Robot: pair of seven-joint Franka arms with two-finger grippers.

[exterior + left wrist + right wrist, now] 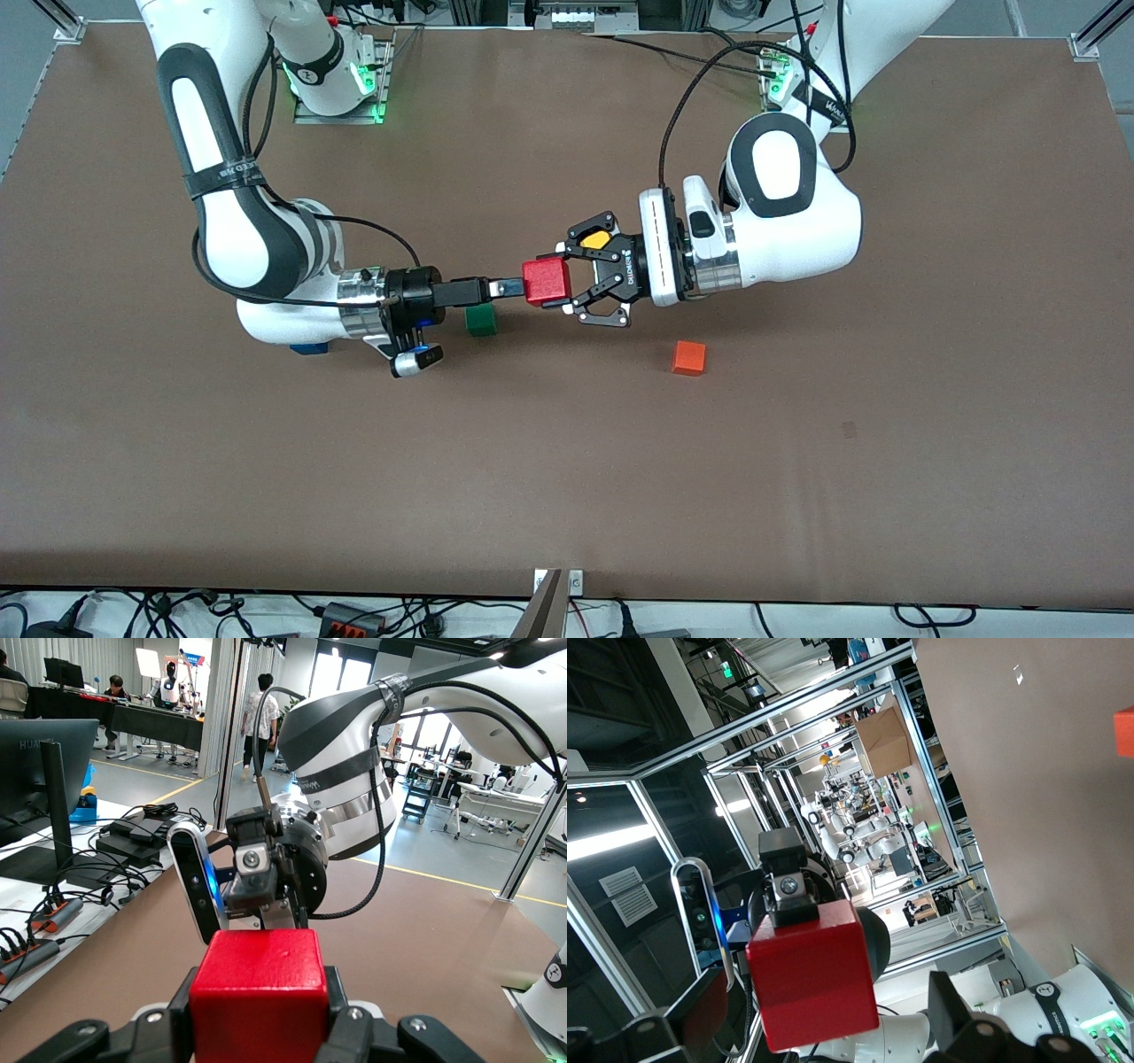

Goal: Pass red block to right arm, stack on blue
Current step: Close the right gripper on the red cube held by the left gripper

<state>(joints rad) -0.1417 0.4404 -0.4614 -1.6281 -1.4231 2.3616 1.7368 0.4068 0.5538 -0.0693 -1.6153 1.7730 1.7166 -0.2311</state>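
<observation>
- Small orange cube (688,358) sits lowest, centre-right of the frame, bare brown bench (567,478) around it.
- Left claw (564,278) clenches the bright red cube (546,281) mid-frame, above the bench.
- Right claw (512,287), fingers spread, meets that cube's edge.
- Deep blue cube (308,347) lies under the left arm.

Block (547,282) up betw. left gripper (560,277) & right gripper (512,287), above table (797,461); cube (480,320) just under.
</observation>
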